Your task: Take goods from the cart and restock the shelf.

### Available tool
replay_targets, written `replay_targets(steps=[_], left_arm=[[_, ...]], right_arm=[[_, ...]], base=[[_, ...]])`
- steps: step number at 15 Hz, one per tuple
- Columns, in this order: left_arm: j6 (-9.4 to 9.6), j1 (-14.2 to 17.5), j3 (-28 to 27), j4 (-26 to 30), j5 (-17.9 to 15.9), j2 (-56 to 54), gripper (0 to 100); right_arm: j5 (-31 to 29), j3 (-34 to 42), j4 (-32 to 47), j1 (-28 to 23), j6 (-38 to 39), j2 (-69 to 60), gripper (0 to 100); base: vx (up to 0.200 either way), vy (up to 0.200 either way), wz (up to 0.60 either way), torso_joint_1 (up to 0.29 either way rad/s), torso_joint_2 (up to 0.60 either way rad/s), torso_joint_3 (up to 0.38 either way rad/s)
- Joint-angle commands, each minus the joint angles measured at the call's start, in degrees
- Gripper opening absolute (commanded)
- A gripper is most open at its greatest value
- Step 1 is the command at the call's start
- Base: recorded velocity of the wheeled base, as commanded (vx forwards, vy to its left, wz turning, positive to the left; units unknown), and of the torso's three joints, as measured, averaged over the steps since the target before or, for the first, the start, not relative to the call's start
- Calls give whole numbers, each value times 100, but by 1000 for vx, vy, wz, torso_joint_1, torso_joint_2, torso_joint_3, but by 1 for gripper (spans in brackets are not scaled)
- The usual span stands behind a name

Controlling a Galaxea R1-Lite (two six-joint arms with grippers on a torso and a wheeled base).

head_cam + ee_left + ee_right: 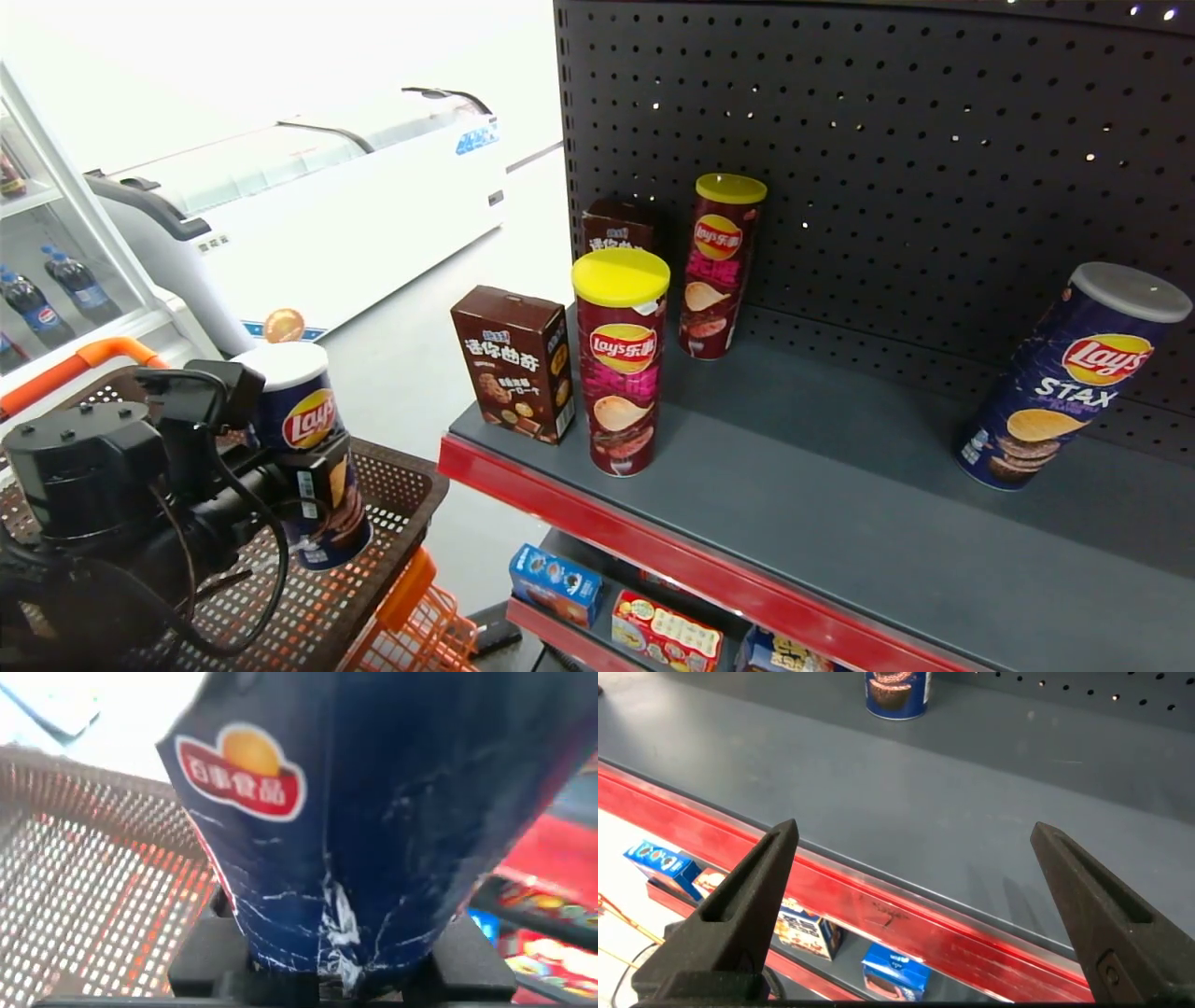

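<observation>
Blue can pinched by left tool (over cart), right tool spread, two red cans

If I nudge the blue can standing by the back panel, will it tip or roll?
Probably tips: the can stands upright on its base by the panel. Once down, its round body would likely roll on the flat shelf. Likely light, a chip tube.
</observation>
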Motion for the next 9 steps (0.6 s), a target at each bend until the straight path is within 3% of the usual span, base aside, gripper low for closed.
replay_targets(steps=[1, 5, 9], left_arm=[[48, -313, -54, 40, -192, -677, 0], [259, -603, -186, -136, -254, -1019, 0], [259, -884, -309, -154, -245, -1107, 0]], right_arm=[[1, 0, 1, 0, -3, -3, 100], [1, 0, 1, 0, -3, -3, 100], [1, 0, 1, 0, -3, -3, 100]], base=[[0, 0, 0, 0, 0, 0], [0, 0, 0, 0, 0, 0], [0, 0, 0, 0, 0, 0]])
